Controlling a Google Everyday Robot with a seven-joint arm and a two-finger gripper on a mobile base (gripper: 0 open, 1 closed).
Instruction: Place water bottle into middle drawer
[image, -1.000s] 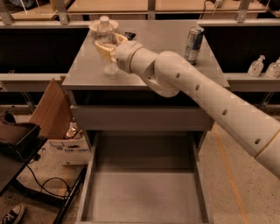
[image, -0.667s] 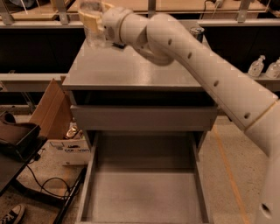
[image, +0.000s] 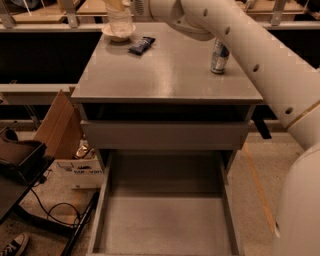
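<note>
The water bottle (image: 119, 18) is clear and ribbed. It hangs at the top left of the view, over the left part of the cabinet top, with its upper part cut off by the frame edge. My gripper (image: 123, 4) is at the top edge, shut on the bottle, and my white arm (image: 250, 45) reaches in from the right. The middle drawer (image: 165, 222) stands pulled out at the bottom of the view, with a bare grey floor and low side walls. The bottle is high above and behind it.
A white bowl (image: 117, 33) sits behind the bottle on the cabinet top (image: 170, 75). A dark snack packet (image: 141, 45) lies beside the bowl and a silver-blue can (image: 218, 56) stands at the right. The upper drawer front (image: 165, 135) is shut. A cardboard box (image: 57, 125) and cables lie on the floor at the left.
The gripper has lifted the bottle off the cabinet top, nearly straight up. The arm has swung higher, uncovering the bowl and snack packet.
</note>
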